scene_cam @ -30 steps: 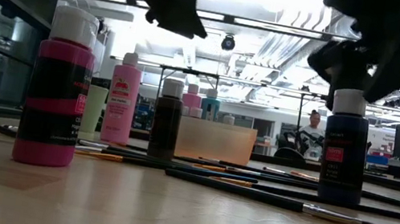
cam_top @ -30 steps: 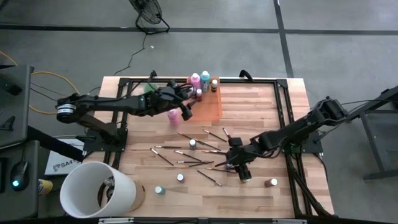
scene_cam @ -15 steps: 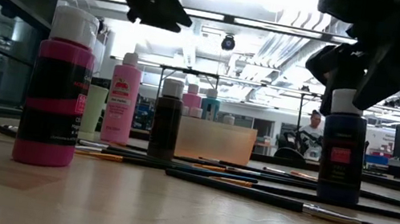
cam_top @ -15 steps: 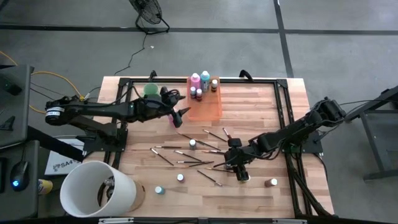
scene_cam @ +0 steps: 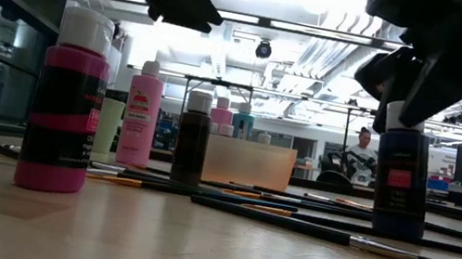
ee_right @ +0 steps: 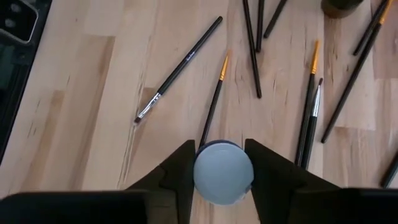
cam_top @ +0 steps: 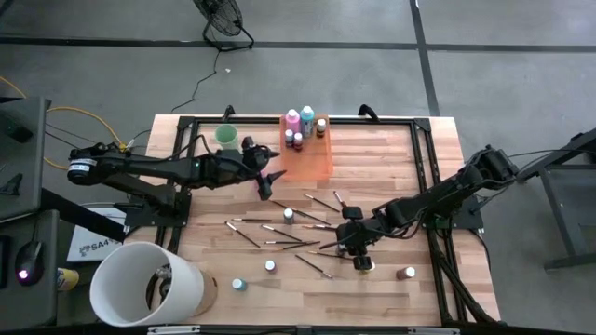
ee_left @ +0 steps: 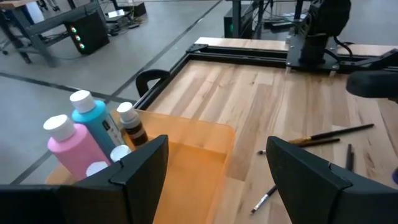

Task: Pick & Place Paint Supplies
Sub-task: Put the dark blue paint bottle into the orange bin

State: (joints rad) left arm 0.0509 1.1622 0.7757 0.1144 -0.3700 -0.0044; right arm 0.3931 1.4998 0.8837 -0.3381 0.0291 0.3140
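Pinching a pale-capped bottle (ee_right: 223, 171) on wooden table (cam_top: 391, 158): right gripper (ee_right: 222, 167); left gripper (ee_left: 211, 177) spread beside orange tray (cam_top: 312, 160).

Almost nothing here is reading clearly; a white placard (cam_top: 93, 247) lying on the floor by the desk's (cam_top: 391, 158) left edge is showing dark letters that look like "SA4", though the rest is cut off; the big pink bottle (scene_cam: 65, 102) and the dark blue bottle (scene_cam: 402, 172) are both wearing printed labels, but the lettering on them is staying too small to make out.
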